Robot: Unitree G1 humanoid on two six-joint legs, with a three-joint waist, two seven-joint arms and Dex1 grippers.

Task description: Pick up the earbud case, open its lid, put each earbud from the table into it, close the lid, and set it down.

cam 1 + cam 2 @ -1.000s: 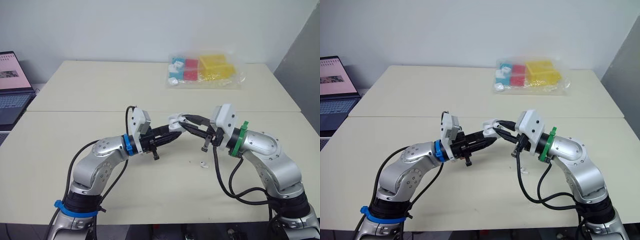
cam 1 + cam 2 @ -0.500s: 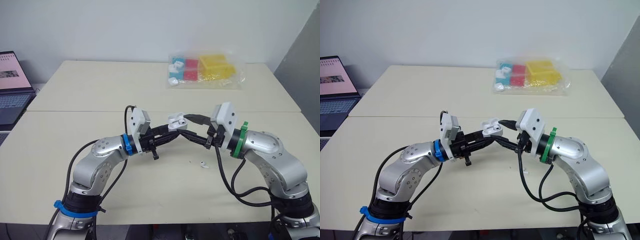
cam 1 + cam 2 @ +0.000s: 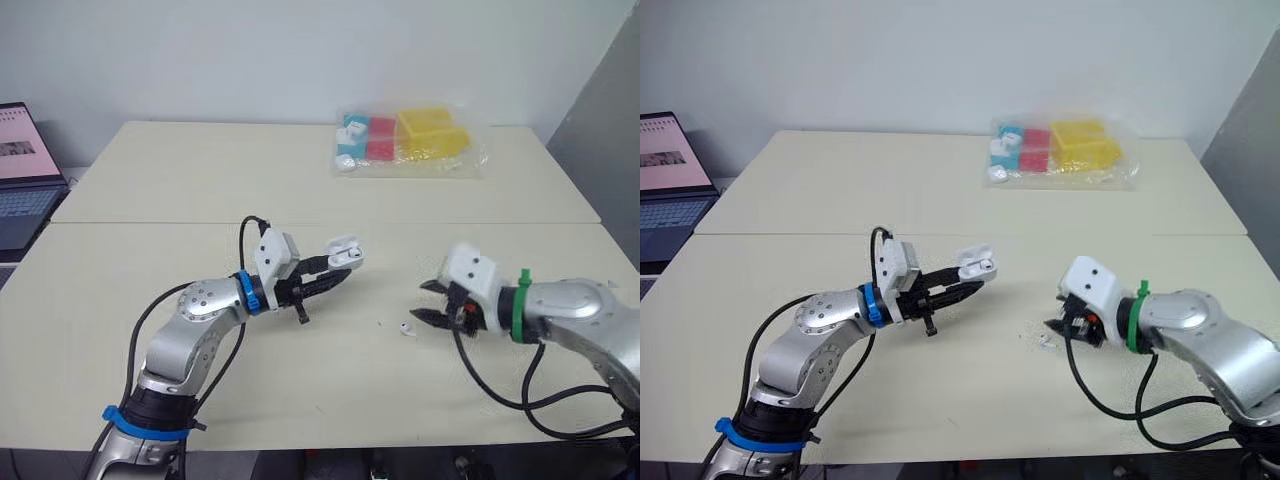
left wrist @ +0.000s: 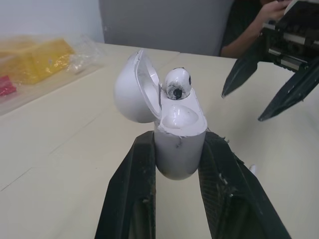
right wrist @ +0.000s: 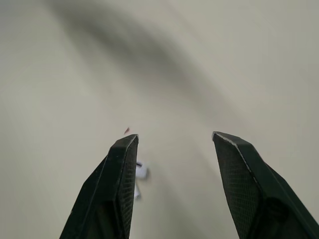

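Head views: left jaws pinch the open-lidded earbud case [image 3: 344, 254] above the worktop [image 3: 200, 200], while the loose earbud [image 3: 407, 328] lies just left of the spread right jaws, the nearer arm. Nothing stands between; bag of blocks [image 3: 410, 140] far off. Left wrist view: a seated earbud [image 4: 177, 83] is in the case. Right wrist view: loose earbud sits by one jaw, off-centre, its axis too small to tell.

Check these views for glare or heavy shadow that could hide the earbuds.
Left wrist view: the earbud case is evenly lit, its open lid shaded inside, the seated earbud plain to see. Right wrist view: a soft dark band crosses the table, but the loose earbud lies outside it. Eye views: the plastic bag glints mildly.
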